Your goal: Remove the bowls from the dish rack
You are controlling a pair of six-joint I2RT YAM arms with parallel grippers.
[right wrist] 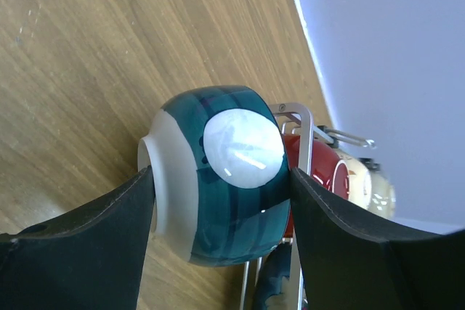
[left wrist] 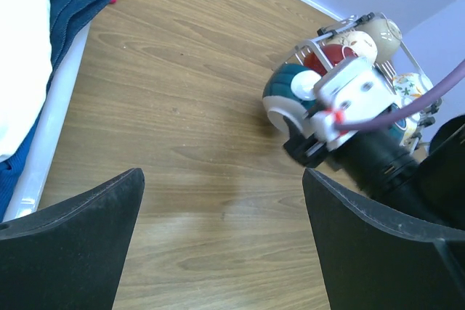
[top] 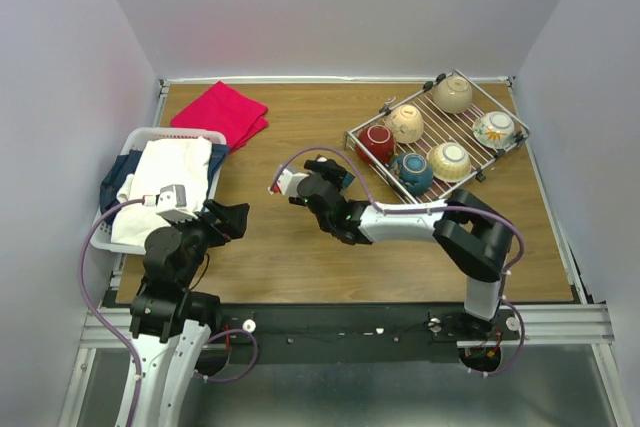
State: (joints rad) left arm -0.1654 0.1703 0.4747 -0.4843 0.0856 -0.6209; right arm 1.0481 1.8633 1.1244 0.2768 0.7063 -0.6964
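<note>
Right gripper (right wrist: 221,176) fingers are clamping a teal bowl (right wrist: 232,150) tipped on its side, foot facing the wrist camera, just off the dish rack (top: 470,115) corner by the red bowl (top: 377,142). Right arm is stretching low, beside the rack. Left gripper (left wrist: 221,176) is sitting spread wide, gripping nothing, well apart from the rack. Rack is holding six: one red bowl, one second teal bowl (top: 412,173), one floral bowl (top: 494,129), three cream-tan bowls (top: 404,124).

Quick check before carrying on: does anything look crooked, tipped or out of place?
The silver wire dish rack sits at an angle on the wooden table, and the teal-blue ceramic bowl is held on its side in the right jaws. Nothing looks spilled or broken.
</note>
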